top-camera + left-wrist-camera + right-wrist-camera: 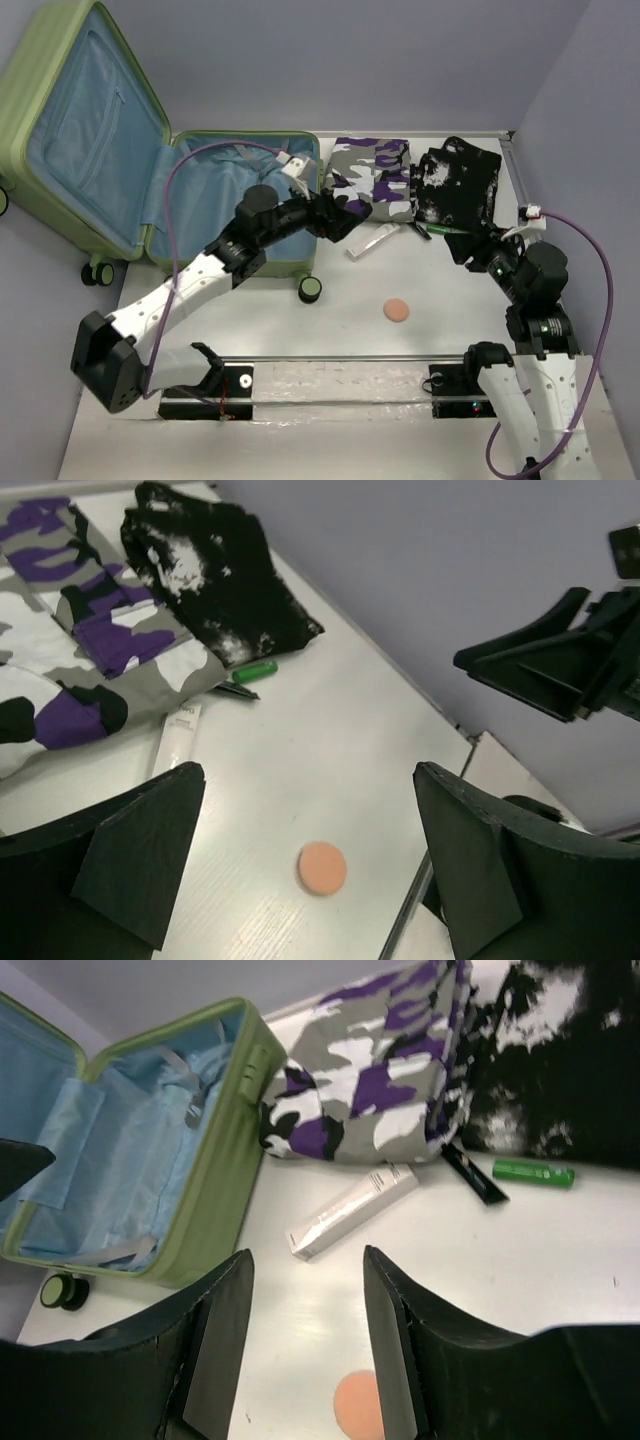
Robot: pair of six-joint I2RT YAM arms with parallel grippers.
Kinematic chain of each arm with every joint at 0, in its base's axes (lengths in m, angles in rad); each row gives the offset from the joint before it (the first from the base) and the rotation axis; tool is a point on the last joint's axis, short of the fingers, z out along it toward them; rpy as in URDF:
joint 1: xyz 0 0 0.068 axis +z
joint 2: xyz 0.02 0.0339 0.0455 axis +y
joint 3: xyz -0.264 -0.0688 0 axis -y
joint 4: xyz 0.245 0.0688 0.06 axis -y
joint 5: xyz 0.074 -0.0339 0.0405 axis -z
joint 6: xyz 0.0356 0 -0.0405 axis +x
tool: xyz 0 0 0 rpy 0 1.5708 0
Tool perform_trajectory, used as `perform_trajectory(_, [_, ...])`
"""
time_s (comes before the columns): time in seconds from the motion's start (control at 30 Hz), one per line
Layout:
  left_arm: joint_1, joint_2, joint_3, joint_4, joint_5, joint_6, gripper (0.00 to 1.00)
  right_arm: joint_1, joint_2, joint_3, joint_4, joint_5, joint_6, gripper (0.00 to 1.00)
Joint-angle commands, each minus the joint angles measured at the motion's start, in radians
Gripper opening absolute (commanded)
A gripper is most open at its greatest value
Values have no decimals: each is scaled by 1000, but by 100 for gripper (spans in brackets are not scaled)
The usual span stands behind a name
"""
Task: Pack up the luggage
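Left gripper (352,214) hangs released, the open luggage (80,150) just behind it and camouflage clothing (378,168) at its fingertips. Right gripper (464,250), likewise released, hovers beside black clothing (462,180).

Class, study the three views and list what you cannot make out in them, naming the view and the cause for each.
- Print on the white tube: too small in every view.
- Thin black item: right wrist view, one end under the camouflage garment; identity unclear.
- Lid of the luggage: top view, cut off by the frame edge.
- Anything beneath the black garment: covered in every view.
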Motion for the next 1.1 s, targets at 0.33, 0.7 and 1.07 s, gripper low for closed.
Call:
perform_trajectory(0.33, [-229, 566, 454, -300, -472, 268, 84, -4, -37, -144, -72, 80, 93, 57])
perform_trajectory(0.7, [-231, 872, 598, -404, -512, 437, 99, -4, 47, -216, -5, -90, 106, 73])
perform_trajectory(1.07, [-231, 981, 643, -397, -524, 461, 64, 5, 127, -336, 95, -145, 155, 76])
